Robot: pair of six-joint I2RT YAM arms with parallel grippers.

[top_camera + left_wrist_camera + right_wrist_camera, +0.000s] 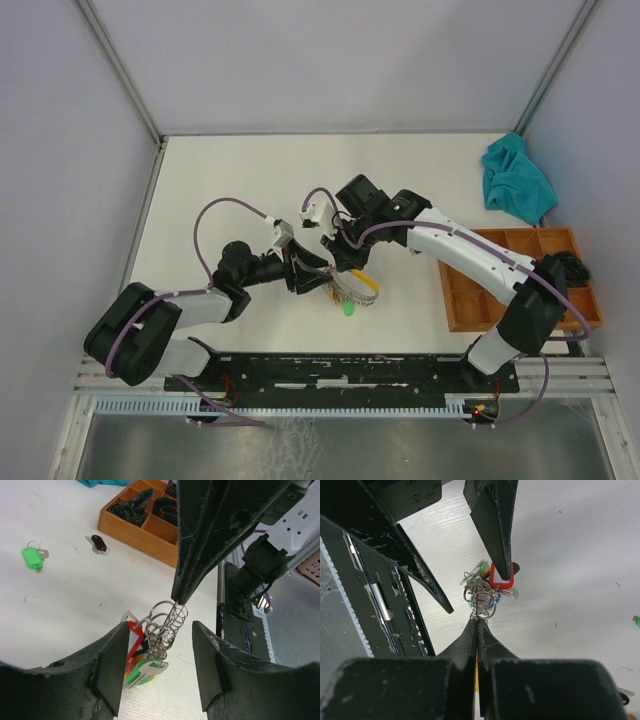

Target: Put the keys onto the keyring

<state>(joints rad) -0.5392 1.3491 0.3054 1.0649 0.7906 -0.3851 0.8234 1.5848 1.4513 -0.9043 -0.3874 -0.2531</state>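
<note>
The keyring (352, 287) sits near the table's (230, 190) middle in the top view, where the left gripper (315, 277) and right gripper (347, 265) meet. From the left wrist, that arm's fingers (112, 665) stand wide apart on either side of the ring, which is held by the right gripper's pinched tips. The green key (32, 558) and dark key (98, 542) lie loose beyond, the dark one near the wooden tray (145, 530). From the right wrist, the jaws are pressed together on the ring's wire.
</note>
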